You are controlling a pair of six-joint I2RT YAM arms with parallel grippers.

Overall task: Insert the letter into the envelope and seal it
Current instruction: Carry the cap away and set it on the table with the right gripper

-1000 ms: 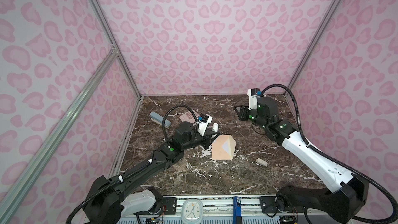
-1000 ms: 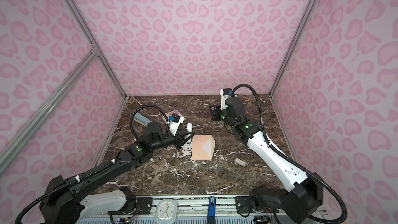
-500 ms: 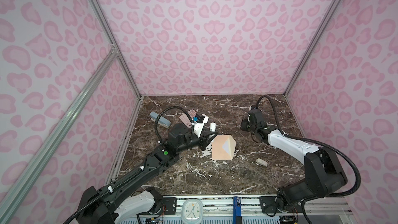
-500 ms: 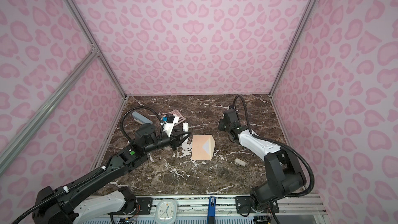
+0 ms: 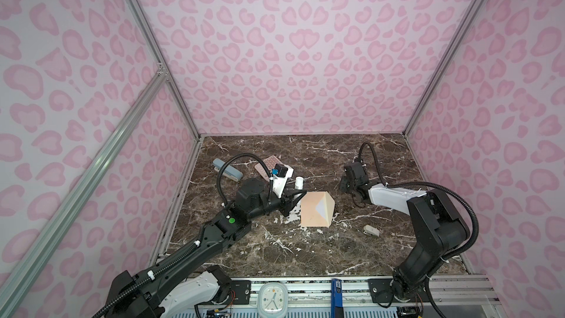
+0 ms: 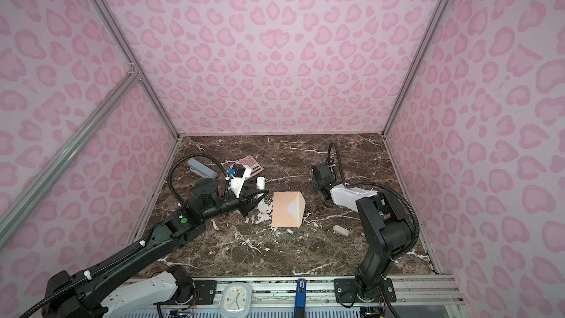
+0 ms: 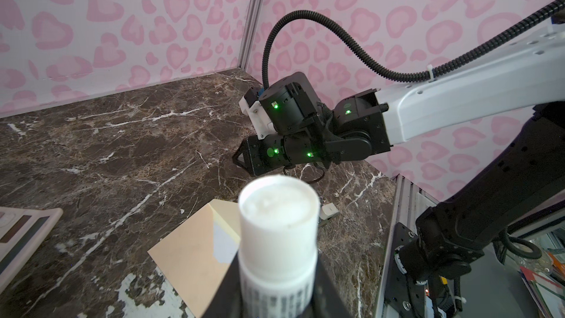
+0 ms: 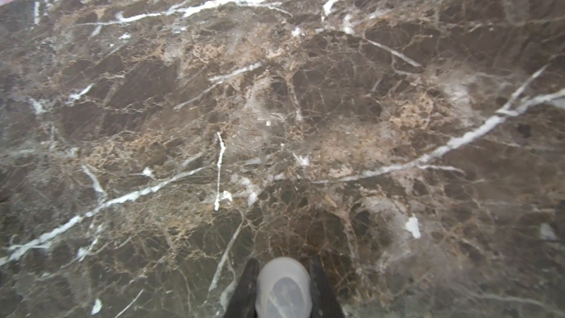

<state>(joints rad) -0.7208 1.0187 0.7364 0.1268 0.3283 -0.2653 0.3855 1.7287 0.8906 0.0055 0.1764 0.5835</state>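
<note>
- The envelope [image 5: 313, 214] is lying flat at mid-table with its flap apparently not yet pressed down. The letter [image 5: 322, 208] is showing only as a white patch at the opening, so it seems to be sitting inside.
- The left gripper [image 5: 299, 194] is pinching a white glue stick [image 7: 276, 240] upright, held well above the table by the envelope's 10 to 11 o'clock corner.
- The right gripper [image 8: 282, 263] is pinching a translucent cap [image 8: 282, 289], probably the stick's, low over the bare marble tabletop [image 8: 275, 87] at the envelope's 2 o'clock.
- Risk: nothing is pinning the light envelope, so a glue stroke could be dragging it sideways, or smearing the letter patch instead of the flap.
- Risk: both grippers are carrying something, so neither is free for holding the flap flat.
- Room: open marble is lying at the envelope's 12, 3 and 6 o'clock.
- The pink calculator [image 5: 269, 165] and blue-grey stapler [image 5: 227, 170] are crowding 10 to 11 o'clock, and a small beige object [image 5: 371, 230] is sitting at 4 o'clock.
</note>
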